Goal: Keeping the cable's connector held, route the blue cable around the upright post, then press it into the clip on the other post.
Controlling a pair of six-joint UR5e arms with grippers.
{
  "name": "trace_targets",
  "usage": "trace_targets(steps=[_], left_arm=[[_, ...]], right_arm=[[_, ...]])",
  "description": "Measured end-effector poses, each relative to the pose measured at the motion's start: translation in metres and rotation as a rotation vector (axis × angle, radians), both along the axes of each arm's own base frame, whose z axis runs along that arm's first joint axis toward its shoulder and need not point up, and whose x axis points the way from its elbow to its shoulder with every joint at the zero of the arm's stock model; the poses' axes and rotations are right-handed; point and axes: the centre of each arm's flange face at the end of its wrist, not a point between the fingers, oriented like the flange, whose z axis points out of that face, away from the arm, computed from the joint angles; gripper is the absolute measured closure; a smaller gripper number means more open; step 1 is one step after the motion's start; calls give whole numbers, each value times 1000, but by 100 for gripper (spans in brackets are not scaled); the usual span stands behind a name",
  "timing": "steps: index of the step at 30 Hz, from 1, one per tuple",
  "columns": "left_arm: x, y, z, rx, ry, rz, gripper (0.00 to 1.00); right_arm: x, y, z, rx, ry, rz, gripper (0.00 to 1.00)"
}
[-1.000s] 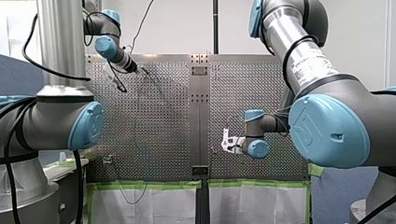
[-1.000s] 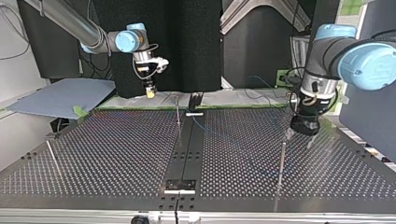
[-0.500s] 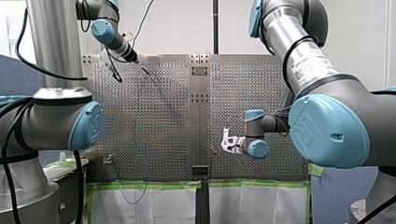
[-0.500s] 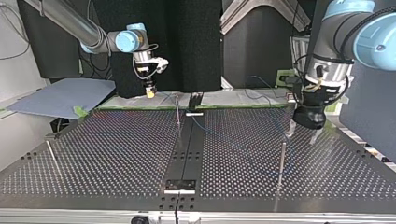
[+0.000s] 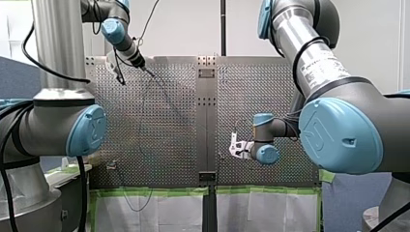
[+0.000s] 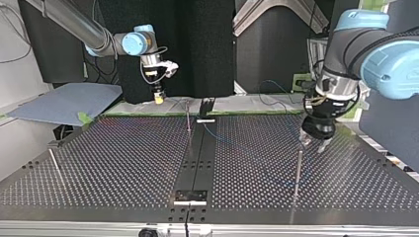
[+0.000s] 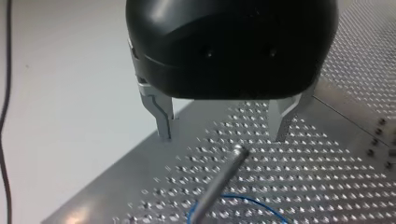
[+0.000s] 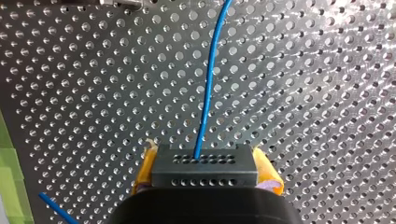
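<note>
My right gripper [image 8: 204, 156] is shut on the dark connector block [image 8: 205, 173], its yellow pads [image 8: 146, 164] on both sides. The blue cable [image 8: 208, 84] runs out of the block over the perforated table. In the top view this gripper [image 6: 158, 98] hangs at the far left edge of the table. My left gripper [image 7: 223, 134] is open with nothing between its metal fingers [image 7: 163, 126]. It hovers just above the tip of an upright post [image 7: 219, 182], with a cable loop [image 7: 243, 200] at the post's foot. The top view shows it [image 6: 314, 144] over that post [image 6: 298, 173].
A second thin post [image 6: 188, 121] stands by the dark centre strip [image 6: 197, 163], and a third one [image 6: 55, 165] near the top view's left edge. Green tape and white sheets [image 5: 159, 203] border the table's near edge in the front view.
My left gripper rose, then came down and shifted toward the top view's left, ending above the post, still open. My right arm and the connector have not moved.
</note>
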Motion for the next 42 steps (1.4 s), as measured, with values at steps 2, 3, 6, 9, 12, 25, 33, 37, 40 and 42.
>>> trace_targets(steps=[2,3,6,9,12,25,33,37,40,42], left_arm=[[-2,-1,-2,19,18,-1,0],[-3,-1,-2,26,25,-2,0],[-6,-1,-4,50,47,-7,0],[-9,-3,-6,70,68,-17,0],[-12,-6,-7,91,85,-31,0],[-13,-6,-8,212,84,-61,0],[-12,0,-8,297,85,-26,0],[-12,4,-8,342,88,0,0],[-13,6,-7,369,90,17,0],[-13,7,-7,386,92,26,0]], right_arm=[[0,0,0,0,0,0,100],[0,0,0,0,0,0,100],[0,0,0,-1,0,0,100],[0,0,0,0,1,1,100],[0,0,0,-1,0,1,100],[0,0,0,-1,-2,0,100],[0,0,0,-1,-2,0,100],[0,0,0,-1,-1,1,100],[0,0,0,0,0,2,100],[0,0,0,0,0,2,100]])
